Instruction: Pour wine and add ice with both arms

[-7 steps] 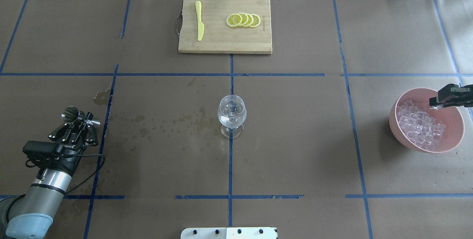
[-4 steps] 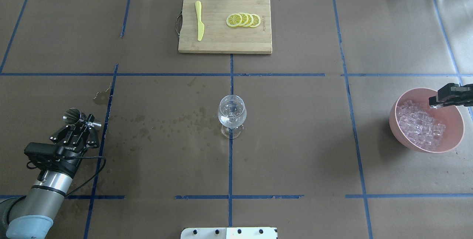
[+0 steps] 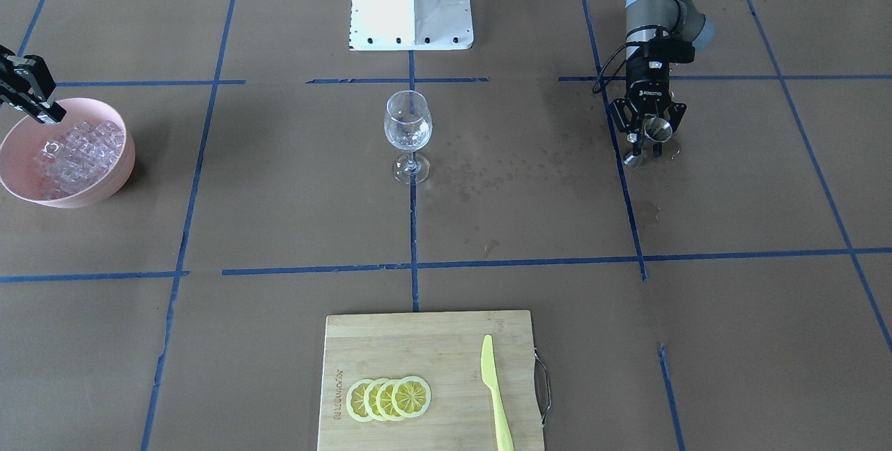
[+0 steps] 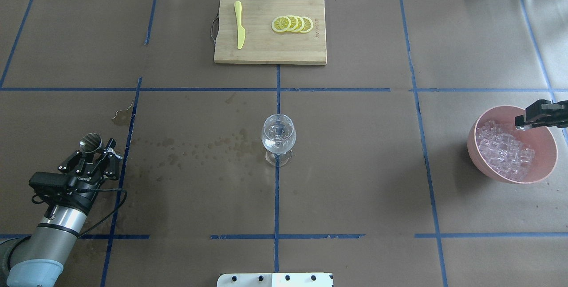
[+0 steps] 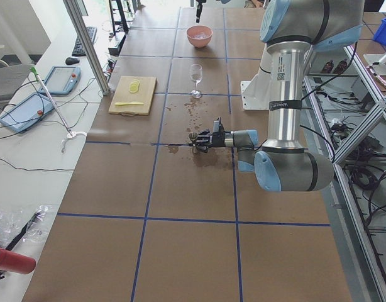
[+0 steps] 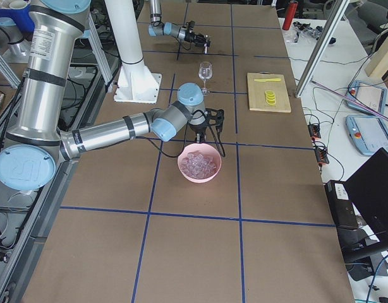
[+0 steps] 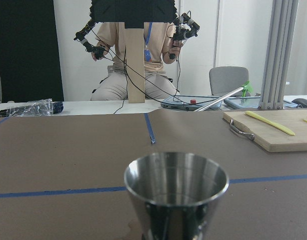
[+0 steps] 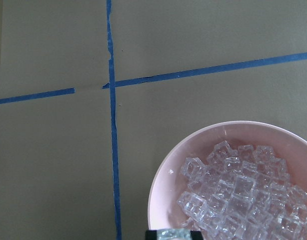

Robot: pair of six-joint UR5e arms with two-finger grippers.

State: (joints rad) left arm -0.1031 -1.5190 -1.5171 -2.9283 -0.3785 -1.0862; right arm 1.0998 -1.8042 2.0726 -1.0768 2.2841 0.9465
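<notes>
Across the table from the robot, the front-facing view is showing the left gripper (image 3: pixel 644 143) at upper right opening around a steel jigger's waist. The jigger is standing on the table, well apart from the wine glass (image 3: pixel 408 132) standing mid-frame. The gripper is letting it go, I'd guess. At far left the right gripper (image 3: pixel 43 109) is hanging over the rim of the pink bowl (image 3: pixel 104 189), where the ice (image 3: pixel 73 151) is lying piled.

Overhead, the spacing is reading the same, and dark wet spots (image 4: pixel 204 145) are showing between jigger and glass. Both side views are adding only how low the jigger is sitting.

From the left wrist, the cup is standing upright with its inside looking silvery. I cannot tell whether the wine is in it or in the glass.

Only the right wrist view is revealing those fingers closed on what looks like one ice cube (image 8: pixel 174 234) above the heap.
</notes>
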